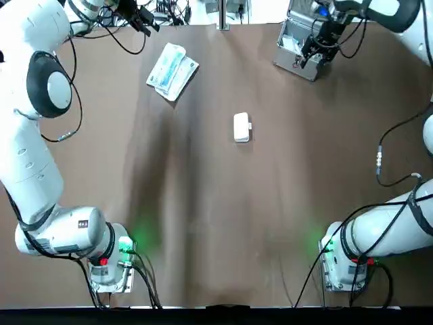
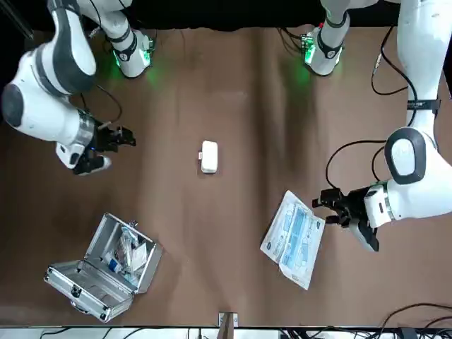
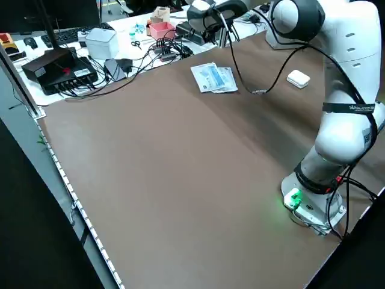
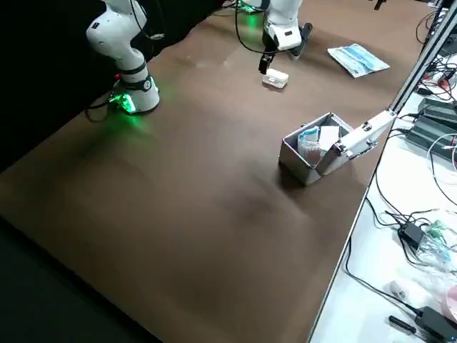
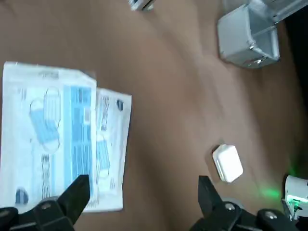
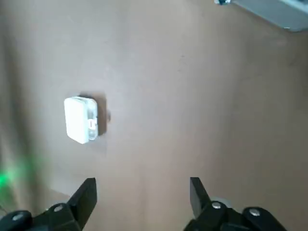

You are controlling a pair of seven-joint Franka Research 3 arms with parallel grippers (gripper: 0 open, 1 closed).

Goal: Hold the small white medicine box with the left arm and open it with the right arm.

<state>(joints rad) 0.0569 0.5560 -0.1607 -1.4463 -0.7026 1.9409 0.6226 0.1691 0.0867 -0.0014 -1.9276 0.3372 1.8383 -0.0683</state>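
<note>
None of the task is done. On the worktop (image 1: pixel 203 223), my right jaws hang wide open and empty near the open metal case (image 1: pixel 296 49), my left jaws likewise beside the mask packets (image 1: pixel 172 71); the small white medicine box (image 1: pixel 241 126) lies mid-worktop, shut, untouched.

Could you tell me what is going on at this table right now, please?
Nothing is being handled yet. The small white medicine box lies by itself mid-table, untouched. The left gripper hovers open beside the face mask packets, and the right gripper hangs open on the side of the table where the open metal case stands. Neither arm is at the box, so holding and opening it have not yet begun.
</note>
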